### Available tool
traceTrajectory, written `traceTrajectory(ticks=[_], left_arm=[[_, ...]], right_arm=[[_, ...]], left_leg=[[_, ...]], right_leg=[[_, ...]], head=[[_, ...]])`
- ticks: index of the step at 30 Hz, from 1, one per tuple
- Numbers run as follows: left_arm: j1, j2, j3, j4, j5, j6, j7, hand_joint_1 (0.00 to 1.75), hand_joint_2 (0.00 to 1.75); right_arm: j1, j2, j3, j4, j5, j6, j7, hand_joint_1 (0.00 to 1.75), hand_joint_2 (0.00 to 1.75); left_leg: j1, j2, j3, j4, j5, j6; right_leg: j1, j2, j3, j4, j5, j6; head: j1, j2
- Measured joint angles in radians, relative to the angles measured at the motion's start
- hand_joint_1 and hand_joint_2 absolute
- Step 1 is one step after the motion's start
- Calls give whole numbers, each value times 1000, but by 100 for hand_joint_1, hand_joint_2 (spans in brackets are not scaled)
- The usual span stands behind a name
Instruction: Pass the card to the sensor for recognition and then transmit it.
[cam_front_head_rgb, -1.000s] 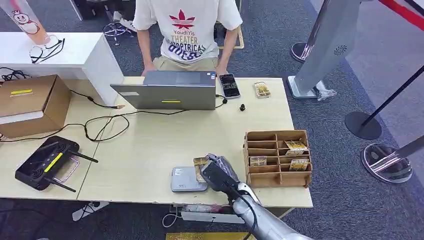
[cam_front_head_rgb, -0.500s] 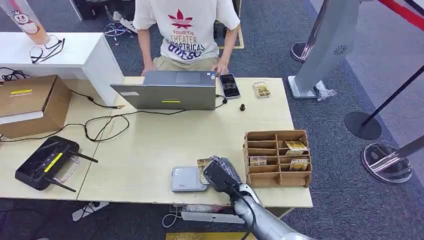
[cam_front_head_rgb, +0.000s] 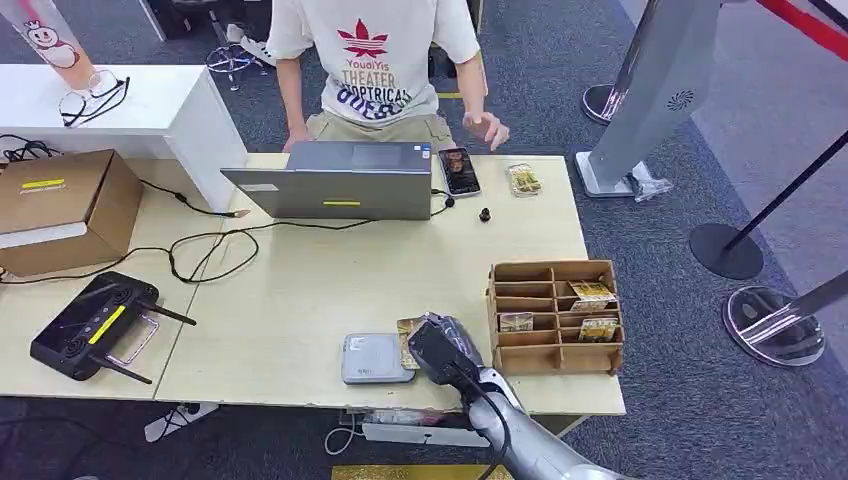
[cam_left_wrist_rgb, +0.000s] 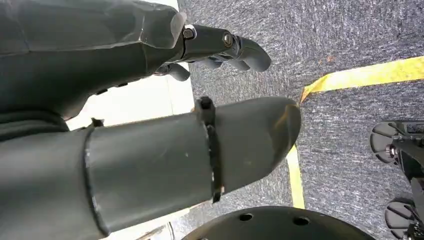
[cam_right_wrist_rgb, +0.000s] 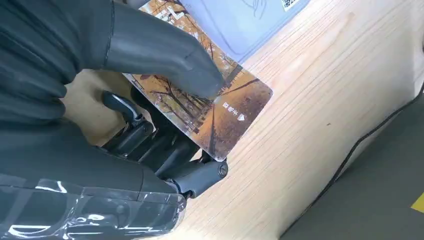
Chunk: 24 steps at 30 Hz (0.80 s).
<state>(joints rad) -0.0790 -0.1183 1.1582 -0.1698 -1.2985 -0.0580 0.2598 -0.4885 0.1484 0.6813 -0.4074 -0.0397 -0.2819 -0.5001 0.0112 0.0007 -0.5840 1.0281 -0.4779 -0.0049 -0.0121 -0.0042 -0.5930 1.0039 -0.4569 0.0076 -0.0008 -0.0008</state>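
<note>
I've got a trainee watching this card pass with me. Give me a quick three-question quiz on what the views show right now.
1. True or false: the right hand holds a card.
2. Where is the card relative to the grey sensor? A) at its right edge B) inside the wooden organizer C) on the laptop
3. Fill in: the left hand holds ____.

Key: 1 true; 2 A; 3 nothing

The right arm reaches forward over the table's near edge, its right hand (cam_front_head_rgb: 443, 347) pinching a card (cam_right_wrist_rgb: 220, 112) between thumb and fingers, while the left hand (cam_left_wrist_rgb: 150, 115) hangs low, fingers loosely apart, holding nothing.
</note>
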Motion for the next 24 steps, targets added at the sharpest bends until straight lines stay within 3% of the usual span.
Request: traceTrajectory(ticks=[15,24], left_arm=[[-4,-8,0,0,-16,6,0,0,0],[-7,-13,0,0,-17,9,-1,0,0]], right_arm=[[7,0,-19,-13,0,-12,-28,175,175],[27,2,-19,-101,-3,49,-45,175,175]], left_leg=[[0,0,0,0,0,0],[0,0,0,0,0,0]], right_leg=[[0,0,0,0,0,0],[0,0,0,0,0,0]], head=[[0,0],[0,0]])
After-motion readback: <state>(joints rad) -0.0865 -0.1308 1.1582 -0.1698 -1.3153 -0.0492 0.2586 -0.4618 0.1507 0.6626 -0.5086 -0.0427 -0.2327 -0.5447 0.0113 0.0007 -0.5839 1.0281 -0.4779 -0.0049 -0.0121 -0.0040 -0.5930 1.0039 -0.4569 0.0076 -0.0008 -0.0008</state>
